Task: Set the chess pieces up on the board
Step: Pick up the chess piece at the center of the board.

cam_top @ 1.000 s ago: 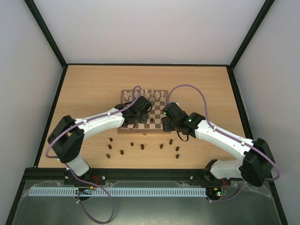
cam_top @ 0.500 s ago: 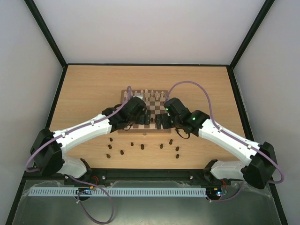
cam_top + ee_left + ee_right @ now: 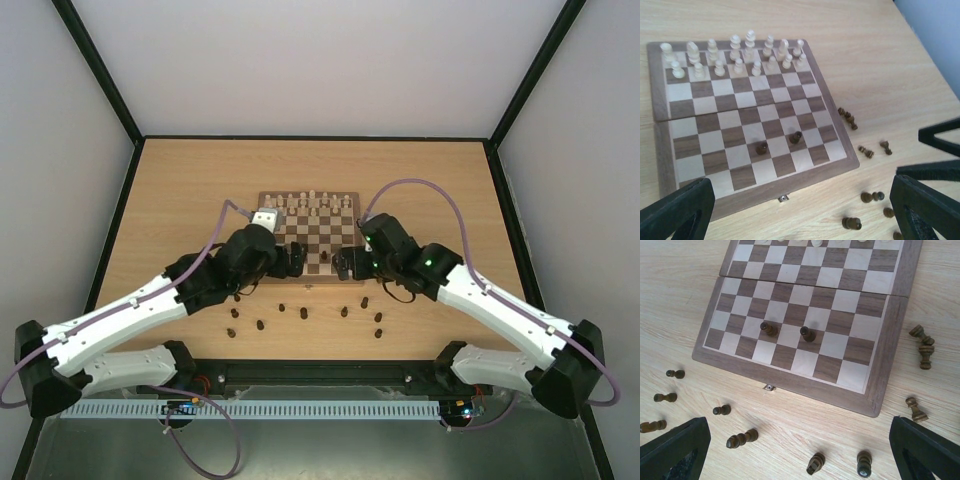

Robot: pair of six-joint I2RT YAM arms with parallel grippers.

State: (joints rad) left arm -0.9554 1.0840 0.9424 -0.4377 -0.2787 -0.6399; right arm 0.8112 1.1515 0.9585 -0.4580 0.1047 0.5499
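L gripper (image 3: 800, 200) & R gripper (image 3: 800, 440) both wide open, empty, at board's (image 3: 879, 380) near edge, L left, R right. Two dark pieces (image 3: 768, 329) upright on board's near half; others scattered on table (image 3: 690, 300) near of it.

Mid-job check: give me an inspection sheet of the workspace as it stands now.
Surface: light wooden table.
Job's things: board lies open; two dark chess pieces stand on it, the rest scattered on the table by its near edge, some toppled.
Clutter: nothing seen; cream chessmen fill the board's two far rows.
Grippers: left claw and right claw open, empty, near the board's front edge.
Cables: two purple cables arch above the table, clear of the pieces.
Surroundings: pale walls on three sides.
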